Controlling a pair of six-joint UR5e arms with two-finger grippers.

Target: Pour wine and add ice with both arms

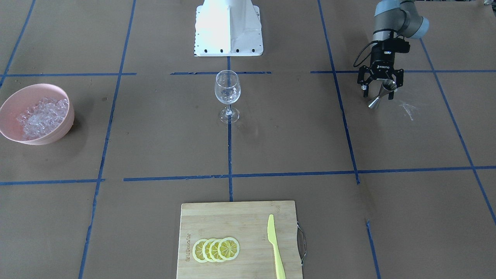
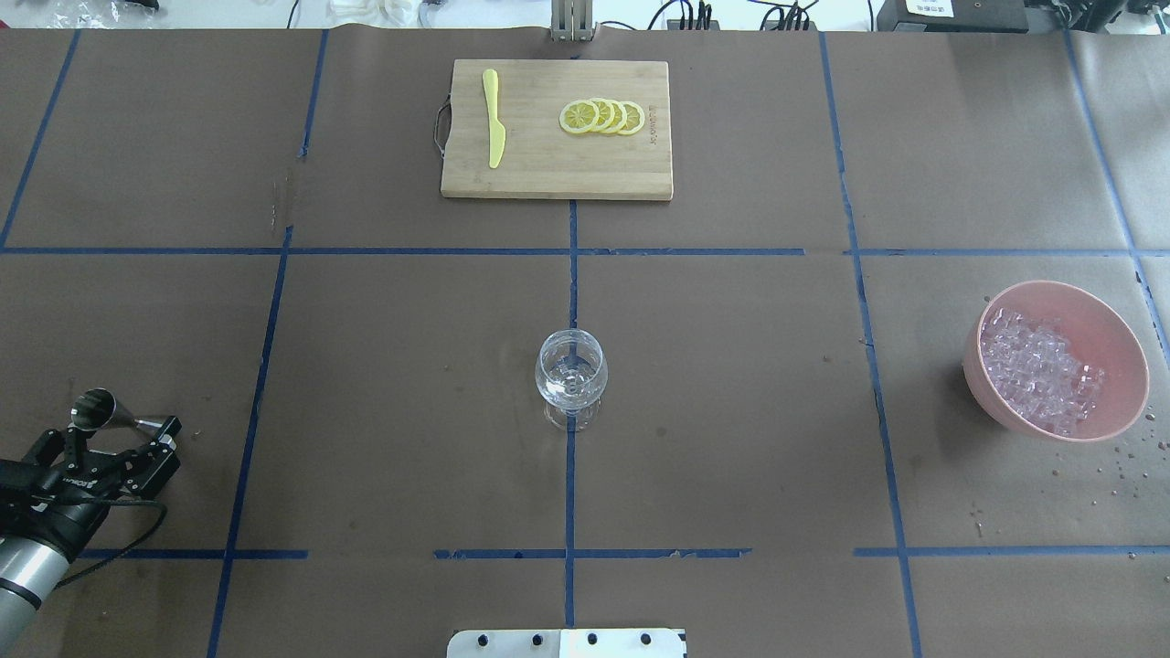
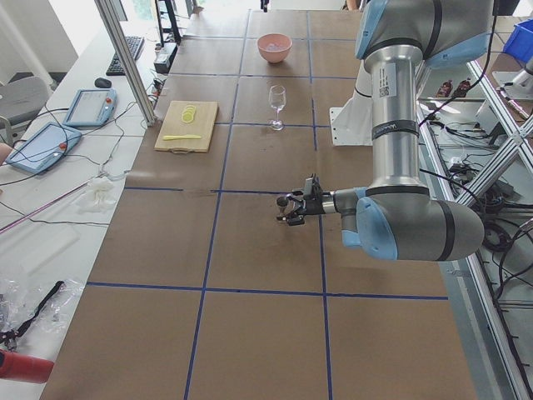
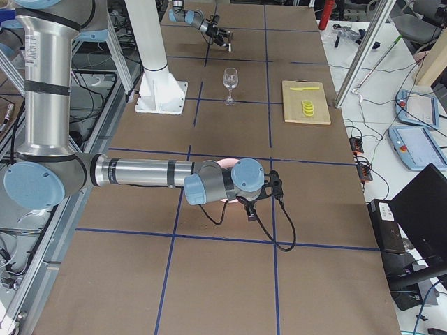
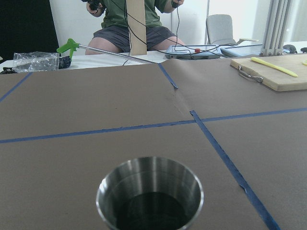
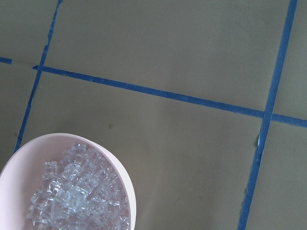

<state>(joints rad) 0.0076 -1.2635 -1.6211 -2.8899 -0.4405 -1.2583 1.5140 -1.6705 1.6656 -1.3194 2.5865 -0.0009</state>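
Note:
The wine glass (image 1: 228, 87) stands upright at the table's middle and also shows in the overhead view (image 2: 570, 366). My left gripper (image 1: 378, 93) is open around a steel jigger (image 1: 381, 92) near the table's left edge (image 2: 119, 428). The left wrist view shows dark liquid in the jigger (image 5: 149, 196). The ice (image 1: 42, 116) fills a pink bowl (image 1: 58, 131) at the right side (image 2: 1042, 370). The right arm's gripper (image 4: 251, 206) hangs by the bowl; I cannot tell whether it is open or shut. The right wrist view shows the ice (image 6: 72, 196) below it, but no fingers.
A wooden cutting board (image 2: 548, 178) at the far middle holds lemon slices (image 2: 603, 116) and a yellow knife (image 2: 494, 128). The white base block (image 1: 228, 27) stands in front of the glass. Water drops (image 2: 1124, 457) speckle the table by the bowl. A seated person (image 5: 129, 24) is beyond the table end.

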